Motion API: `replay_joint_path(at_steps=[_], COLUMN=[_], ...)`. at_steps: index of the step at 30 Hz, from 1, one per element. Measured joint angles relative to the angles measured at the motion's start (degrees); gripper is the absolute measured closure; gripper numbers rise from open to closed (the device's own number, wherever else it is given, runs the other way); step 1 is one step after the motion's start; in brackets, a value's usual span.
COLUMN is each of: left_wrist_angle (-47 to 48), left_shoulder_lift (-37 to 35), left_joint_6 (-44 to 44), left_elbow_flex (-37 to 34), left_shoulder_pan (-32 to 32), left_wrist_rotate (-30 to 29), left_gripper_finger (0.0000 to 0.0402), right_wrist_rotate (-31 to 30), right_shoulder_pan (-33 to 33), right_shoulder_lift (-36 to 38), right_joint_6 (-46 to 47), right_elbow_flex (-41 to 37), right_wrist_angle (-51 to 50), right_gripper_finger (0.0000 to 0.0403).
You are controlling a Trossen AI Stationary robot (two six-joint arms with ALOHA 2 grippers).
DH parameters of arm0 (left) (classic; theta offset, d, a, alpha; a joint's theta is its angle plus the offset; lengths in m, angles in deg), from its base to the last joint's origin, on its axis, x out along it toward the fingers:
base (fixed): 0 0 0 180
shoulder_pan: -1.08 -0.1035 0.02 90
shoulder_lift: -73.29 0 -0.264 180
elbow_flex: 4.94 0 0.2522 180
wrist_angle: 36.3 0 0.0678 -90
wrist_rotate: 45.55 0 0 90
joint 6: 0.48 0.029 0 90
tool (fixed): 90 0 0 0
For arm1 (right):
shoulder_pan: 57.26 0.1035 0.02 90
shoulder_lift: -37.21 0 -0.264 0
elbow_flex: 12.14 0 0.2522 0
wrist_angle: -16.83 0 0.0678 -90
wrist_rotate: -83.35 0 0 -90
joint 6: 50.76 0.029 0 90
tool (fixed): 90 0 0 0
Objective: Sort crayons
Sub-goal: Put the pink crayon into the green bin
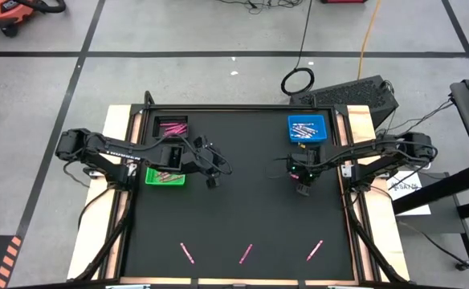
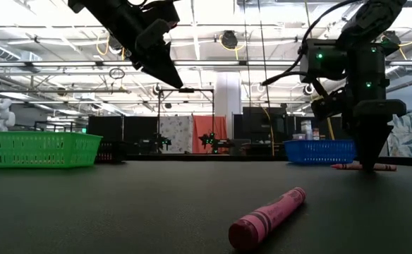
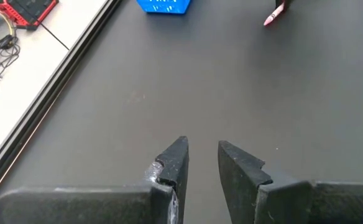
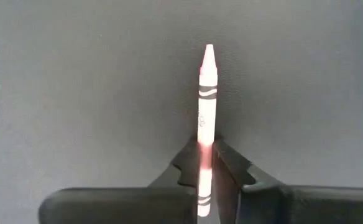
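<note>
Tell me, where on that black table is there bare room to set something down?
Barest: the mat's middle, between the left gripper, the right gripper and three loose pink crayons along the near edge. Crowded: the far corners, with the green basket and blue basket.

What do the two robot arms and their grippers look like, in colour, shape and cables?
Both arms are black, built of jointed links, with black cables looped along them. The left gripper has two dark wedge-shaped fingers with notched outer edges. The right gripper has the same dark tapering fingers. The low view shows small green lights on the right arm's wrist.
</note>
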Motion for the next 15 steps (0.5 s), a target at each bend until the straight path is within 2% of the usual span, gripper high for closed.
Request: replay_joint_path(at_steps=[11,15], left_wrist_angle=[-1.01,-4.62], left_shoulder_lift=[0.01,0.02], left_joint_6=[-0.1,1.19], left_elbow_flex=[0.0,0.0], left_shoulder_pan=[-1.02,-1.97], left_wrist_rotate=[0.07,4.09], left_gripper_finger=[0.0312,0.0312], right_wrist_rotate=[0.03,1.06], right_shoulder_pan=[0.02,0.08], right_shoulder_lift=[1.19,3.61], right_joint_6=[2.1,1.65], right_elbow_flex=[1.17,3.49], right_wrist_angle=[-0.41,1.62], right_gripper_finger=[0.04,0.04])
